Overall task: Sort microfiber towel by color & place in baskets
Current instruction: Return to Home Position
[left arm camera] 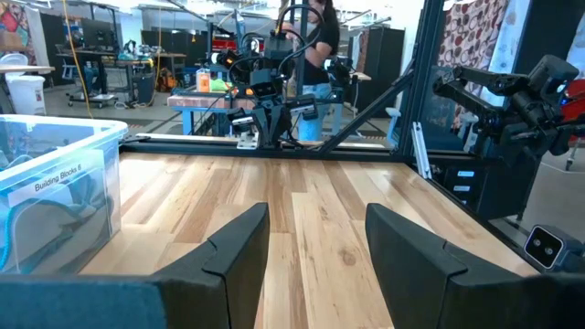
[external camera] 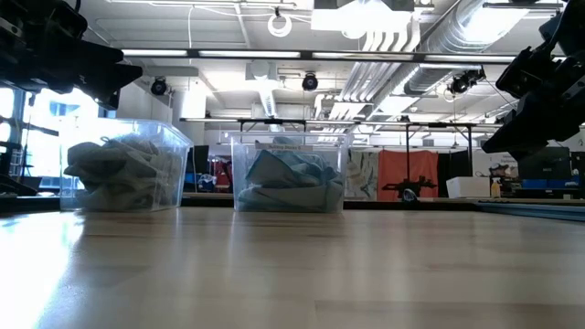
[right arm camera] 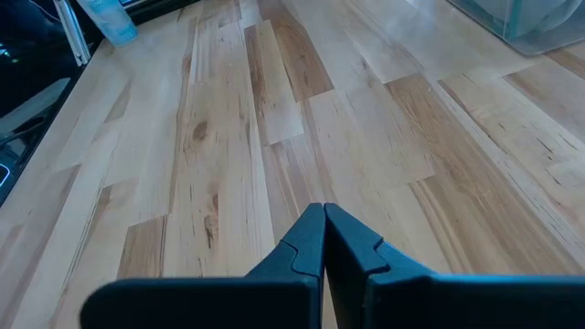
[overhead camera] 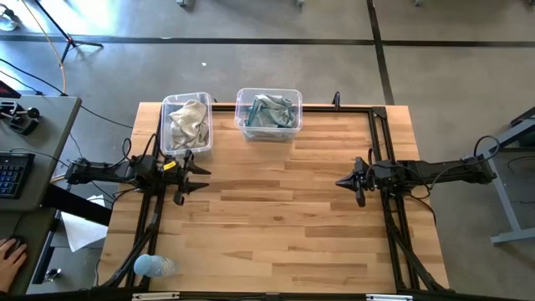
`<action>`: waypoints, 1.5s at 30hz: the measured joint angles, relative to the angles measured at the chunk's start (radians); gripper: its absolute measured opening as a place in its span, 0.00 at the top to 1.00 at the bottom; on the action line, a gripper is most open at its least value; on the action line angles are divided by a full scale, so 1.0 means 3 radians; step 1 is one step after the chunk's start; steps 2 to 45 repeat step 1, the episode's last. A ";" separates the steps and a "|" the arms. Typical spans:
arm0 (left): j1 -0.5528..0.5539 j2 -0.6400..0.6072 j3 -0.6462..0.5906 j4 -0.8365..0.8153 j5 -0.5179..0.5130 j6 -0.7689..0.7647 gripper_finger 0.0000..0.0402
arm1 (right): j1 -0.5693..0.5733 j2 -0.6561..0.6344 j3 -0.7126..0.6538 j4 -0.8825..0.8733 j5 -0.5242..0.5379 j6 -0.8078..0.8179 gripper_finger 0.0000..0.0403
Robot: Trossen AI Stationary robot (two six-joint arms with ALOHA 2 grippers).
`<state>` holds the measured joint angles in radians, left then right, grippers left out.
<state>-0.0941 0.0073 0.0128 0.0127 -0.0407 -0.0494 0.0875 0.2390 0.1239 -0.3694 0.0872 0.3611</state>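
Note:
Two clear baskets stand at the table's far edge. The left basket [overhead camera: 185,124] [external camera: 123,174] holds beige-grey towels [overhead camera: 189,122], piled on its bottom. The right basket [overhead camera: 268,114] [external camera: 290,174] holds teal-blue towels [overhead camera: 269,110] [external camera: 288,181]. My left gripper [overhead camera: 199,177] [left arm camera: 315,251] hovers open just near of the left basket, on the table's left side. My right gripper [overhead camera: 344,181] [right arm camera: 324,219] hovers shut over the table's right side, holding nothing. No towel lies on the bare table.
A pale blue bottle [overhead camera: 155,266] [right arm camera: 105,20] lies at the table's near-left corner. Black frame rails [overhead camera: 380,134] run along the far and right edges. A person's hand [overhead camera: 10,255] rests at a desk left of the table. A person [left arm camera: 320,37] stands in the room beyond.

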 joint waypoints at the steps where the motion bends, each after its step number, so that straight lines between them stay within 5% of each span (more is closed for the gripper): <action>1: 0.0000 -0.0001 0.0000 0.0000 -0.0001 0.0000 0.58 | 0.0000 0.0000 0.0001 0.0000 0.0000 0.0000 1.00; 45: 0.0000 -0.0001 0.0000 0.0000 -0.0001 0.0000 0.58 | 0.0000 0.0000 0.0001 0.0000 0.0000 0.0000 1.00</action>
